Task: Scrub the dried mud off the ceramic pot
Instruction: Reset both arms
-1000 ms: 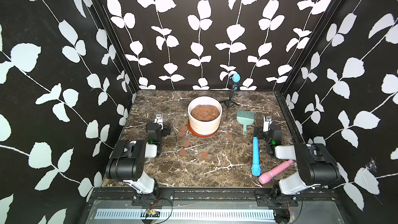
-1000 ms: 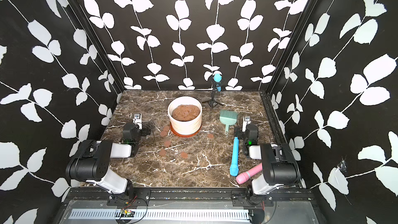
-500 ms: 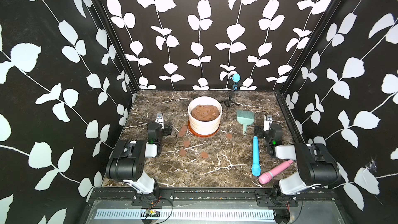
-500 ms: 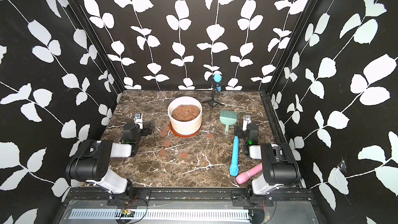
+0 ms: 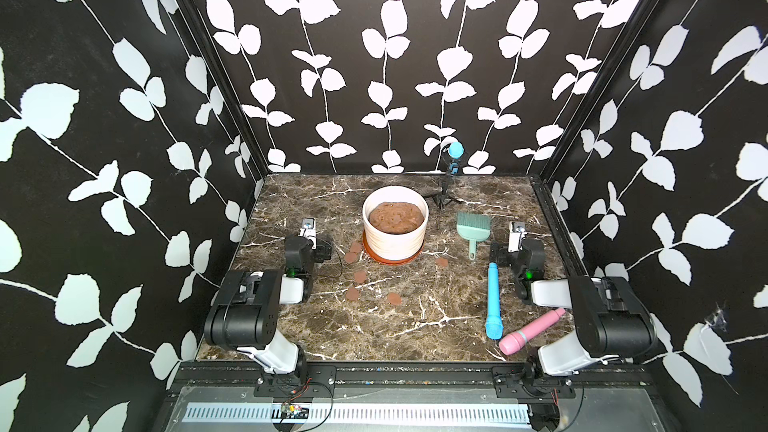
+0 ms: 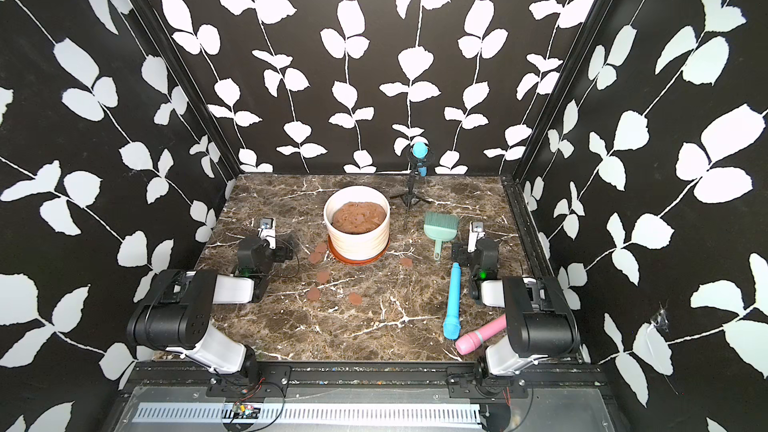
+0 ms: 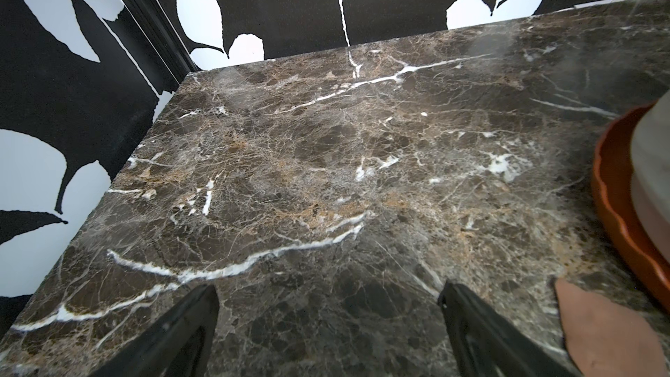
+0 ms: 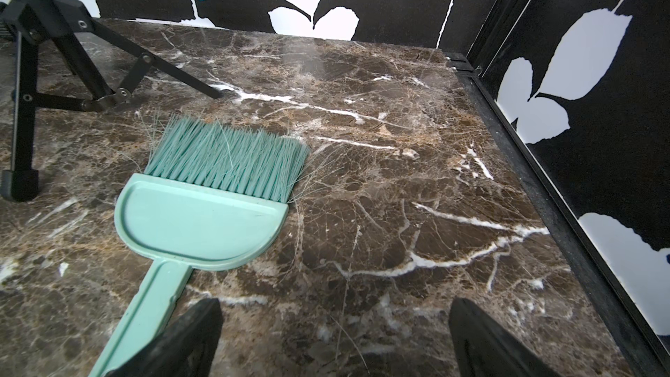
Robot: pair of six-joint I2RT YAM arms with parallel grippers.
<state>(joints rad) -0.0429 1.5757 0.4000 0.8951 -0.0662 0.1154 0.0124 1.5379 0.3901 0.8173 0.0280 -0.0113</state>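
The cream ribbed ceramic pot stands on an orange-brown saucer at mid-table in both top views, filled with lumpy brown soil. Only its edge shows in the left wrist view. Several flat reddish-brown discs of dried mud lie on the marble left of and in front of the pot; one lies beside my left gripper. My left gripper hangs open over bare marble, left of the pot. My right gripper is open and empty, just right of the teal brush's handle.
A teal hand brush lies right of the pot. A blue stick tool and a pink one lie at the front right. A small black tripod stands behind the pot. Leaf-patterned walls close in three sides.
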